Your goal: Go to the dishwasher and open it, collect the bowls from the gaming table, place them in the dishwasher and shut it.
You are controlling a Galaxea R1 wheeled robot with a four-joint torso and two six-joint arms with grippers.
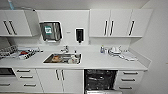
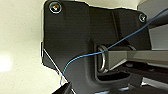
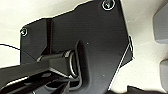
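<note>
The dishwasher (image 1: 100, 79) stands open under the white counter, right of the sink. Its dark interior with racks faces me, and its steel door (image 1: 103, 92) is folded down at the lower edge of the head view. The bowls and the gaming table are out of view. Both wrist views look past the robot's own dark plate and jointed bar at a pale surface.
A steel sink (image 1: 63, 58) with dishes is set in the counter (image 1: 100, 62). A dish rack (image 1: 23, 53) sits at the left and white crockery (image 1: 115, 51) at the right. White drawers (image 1: 128, 80) stand right of the dishwasher and white cupboard doors left of it, wall cupboards (image 1: 120, 23) hang above, and a wall (image 1: 157, 62) closes the right side.
</note>
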